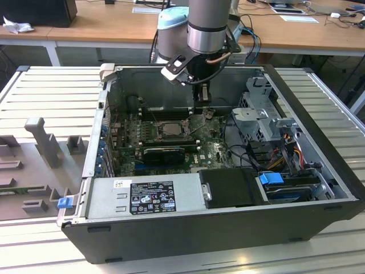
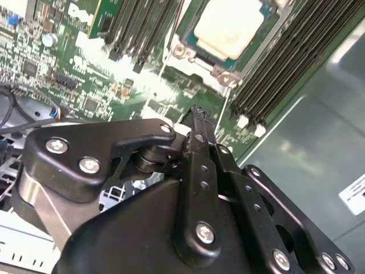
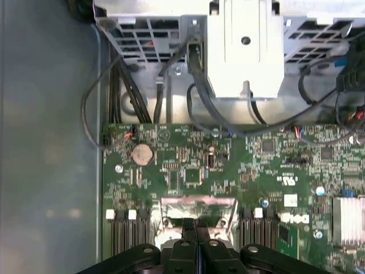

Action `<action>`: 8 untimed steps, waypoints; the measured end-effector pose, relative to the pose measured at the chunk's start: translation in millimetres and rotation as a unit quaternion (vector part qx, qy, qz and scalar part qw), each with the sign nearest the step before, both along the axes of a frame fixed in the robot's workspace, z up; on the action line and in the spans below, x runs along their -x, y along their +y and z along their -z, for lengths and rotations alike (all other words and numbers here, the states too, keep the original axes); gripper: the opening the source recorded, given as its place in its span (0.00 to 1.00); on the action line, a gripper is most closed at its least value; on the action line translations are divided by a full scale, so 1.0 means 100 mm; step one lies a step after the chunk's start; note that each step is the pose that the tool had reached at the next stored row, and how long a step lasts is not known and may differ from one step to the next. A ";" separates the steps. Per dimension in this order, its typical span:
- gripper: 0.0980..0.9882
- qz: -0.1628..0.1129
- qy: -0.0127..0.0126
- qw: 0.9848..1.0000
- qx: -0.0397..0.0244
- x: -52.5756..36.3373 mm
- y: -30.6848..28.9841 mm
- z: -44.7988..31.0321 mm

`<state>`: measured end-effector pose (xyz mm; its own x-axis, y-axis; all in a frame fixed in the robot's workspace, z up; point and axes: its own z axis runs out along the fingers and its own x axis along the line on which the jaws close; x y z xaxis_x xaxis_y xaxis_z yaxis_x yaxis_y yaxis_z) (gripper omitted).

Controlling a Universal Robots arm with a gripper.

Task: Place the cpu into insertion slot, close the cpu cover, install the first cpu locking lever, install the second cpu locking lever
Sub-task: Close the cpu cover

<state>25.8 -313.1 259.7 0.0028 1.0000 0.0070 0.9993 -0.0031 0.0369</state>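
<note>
In the second wrist view the cpu [image 2: 228,25] lies pale and flat in the insertion slot [image 2: 181,51], a green edge showing around it. My gripper [image 1: 204,108] hangs low over the board just off the exterior view's right side of the insertion slot [image 1: 165,130]. Its black fingers [image 2: 198,123] are shut together with nothing between them. In the first wrist view the gripper [image 3: 195,225] points at a shiny silver plate, the cpu cover [image 3: 197,204]. In the exterior view the cpu cover [image 1: 199,121] seems tilted up beside the slot, under the fingers.
The open case has high walls [image 1: 319,120] all round. A drive cage [image 1: 262,120] with cables stands at the exterior view's right, and a power supply [image 1: 148,197] sits in front. A long black card [image 1: 162,153] lies beside the slot. Memory slots [image 2: 285,63] flank it.
</note>
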 end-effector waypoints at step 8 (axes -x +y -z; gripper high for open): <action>0.01 0.000 0.000 1.000 0.000 -0.201 0.000 0.003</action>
